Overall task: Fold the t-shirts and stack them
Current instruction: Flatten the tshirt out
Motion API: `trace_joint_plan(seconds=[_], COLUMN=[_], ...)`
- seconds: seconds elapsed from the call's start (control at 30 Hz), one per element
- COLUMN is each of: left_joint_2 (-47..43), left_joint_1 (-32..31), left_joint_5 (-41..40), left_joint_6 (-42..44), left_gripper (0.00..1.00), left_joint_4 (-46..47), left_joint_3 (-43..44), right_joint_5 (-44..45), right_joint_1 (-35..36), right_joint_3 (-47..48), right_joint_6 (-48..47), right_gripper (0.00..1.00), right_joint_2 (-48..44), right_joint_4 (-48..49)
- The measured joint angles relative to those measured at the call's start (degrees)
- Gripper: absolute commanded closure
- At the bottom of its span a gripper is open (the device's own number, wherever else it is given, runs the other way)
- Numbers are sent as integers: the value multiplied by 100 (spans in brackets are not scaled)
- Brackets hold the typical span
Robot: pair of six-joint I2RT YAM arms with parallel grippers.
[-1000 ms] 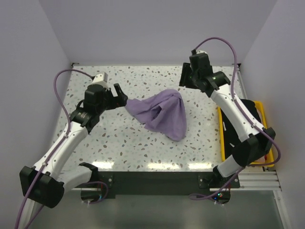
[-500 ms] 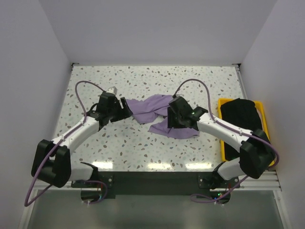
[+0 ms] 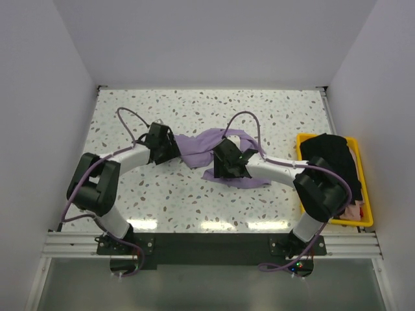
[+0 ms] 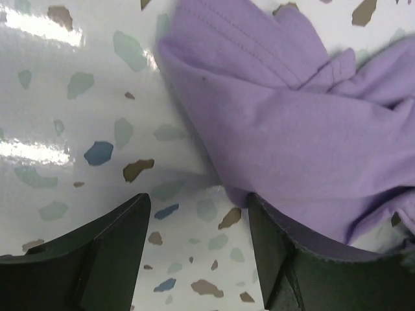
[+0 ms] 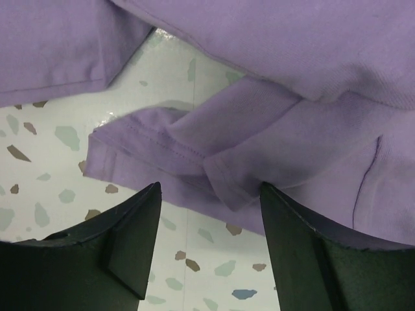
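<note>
The lavender t-shirt [image 3: 202,146] lies crumpled in the middle of the speckled table. It fills the upper part of the left wrist view [image 4: 292,116] and of the right wrist view [image 5: 272,97]. My left gripper [image 3: 170,149] is low at the shirt's left edge, open, with only bare table between its fingers [image 4: 104,253]. My right gripper [image 3: 228,167] is low at the shirt's near right part, open, with a hemmed fold [image 5: 220,178] just ahead of its fingertips. The black t-shirt [image 3: 334,161] lies draped over the yellow bin [image 3: 358,221].
The yellow bin stands at the table's right edge, with something pinkish [image 3: 353,208] inside under the black cloth. White walls close the table at the back and both sides. Purple cables loop above both arms.
Both arms have come down and drawn in low at the shirt. The shirt, first hanging as a raised cone, now lies flatter. The black cloth on the bin has shifted.
</note>
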Motion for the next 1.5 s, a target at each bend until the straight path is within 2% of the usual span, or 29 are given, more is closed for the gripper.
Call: trace_joint_plan(seconds=[0.1,0.2,0.23,0.3,0.33,0.37,0.4,0.5,0.57,0.77,0.97,1.13,1.37,1.5], left_joint_2=[326,623,717,868,931,999,1067,1123,1097,708,-131,-728,-1043,-988], left_joint_1=[0,0,0,0,0,0,0,0,0,0,0,28,133,326], left_joint_5=[-181,-313,-352,-422,-444,-446,-455,-472,-514,-706,-1029,-1217,-1261,-1163], left_joint_6=[-59,-81,-96,-105,-111,-118,-120,-90,-66,107,365,568,811,876], left_gripper=[32,35,40,49,60,67,79,94,100,100,100,100,100,100], left_joint_4=[63,179,223,308,323,326,323,308,297,-63,-428,-691,-988,-1117], left_joint_3=[273,566,651,778,841,907,970,1108,1152,1279,1405,1550,2011,2332], right_joint_5=[87,122,142,199,240,256,267,262,247,280,439,629,881,866], right_joint_1=[-2,-2,-2,-2,-4,-15,-42,-125,-212,-485,-815,-1088,-1244,-1563], right_joint_3=[0,2,2,2,2,2,4,4,4,33,420,699,1453,2334], right_joint_6=[26,42,39,46,46,15,20,15,-2,-168,-402,-579,-817,-1025], right_gripper=[36,53,66,78,88,94,100,100,100,100,100,100,100,100], right_joint_2=[111,240,280,337,354,354,354,337,232,-911,-2103,-2677,-2695,-2050], right_joint_4=[70,101,109,111,109,107,107,79,-17,-459,-1005,-1478,-1958,-2037])
